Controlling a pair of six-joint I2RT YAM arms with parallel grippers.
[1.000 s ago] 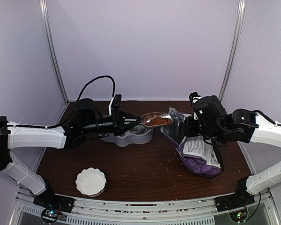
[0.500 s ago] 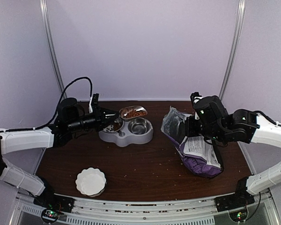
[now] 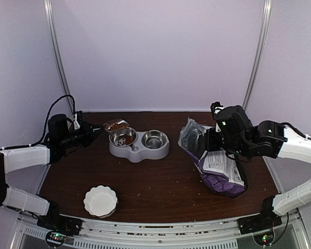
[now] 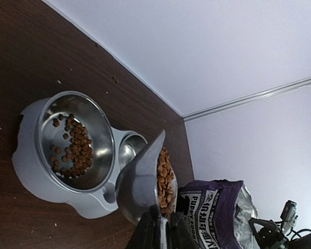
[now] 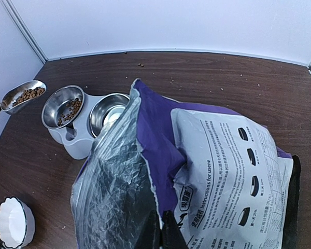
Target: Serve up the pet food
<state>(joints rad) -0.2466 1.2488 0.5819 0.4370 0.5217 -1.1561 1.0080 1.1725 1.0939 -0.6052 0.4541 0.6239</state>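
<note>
Far left, the left gripper [image 3: 96,131] has its jaws pinched on the handle of a shiny metal scoop [image 3: 115,125]. The scoop carries a heap of pet food [image 4: 165,174]. It hangs over the back rim of the grey feeder's left bowl as far as I can tell from the top view.

Closer to the near edge of the table [image 3: 160,194] there's a white fluted bowl [image 3: 100,201] sitting by itself, well apart from everything else.

The feeder has 2 steel bowls. The left bowl [image 4: 75,140] has a thin layer of kibble across the bottom, with metal showing around it. The right bowl [image 3: 154,139] looks bare and shiny. A few stray crumbs are dotted over the tabletop.

Over on the right, the purple-and-white bag [image 3: 221,168] stands upright with its mouth gaping toward the feeder and its silver lining showing. The right gripper [image 5: 165,232] has its jaws pressed tight on the bag's top edge, right where the lining meets the printed side.
</note>
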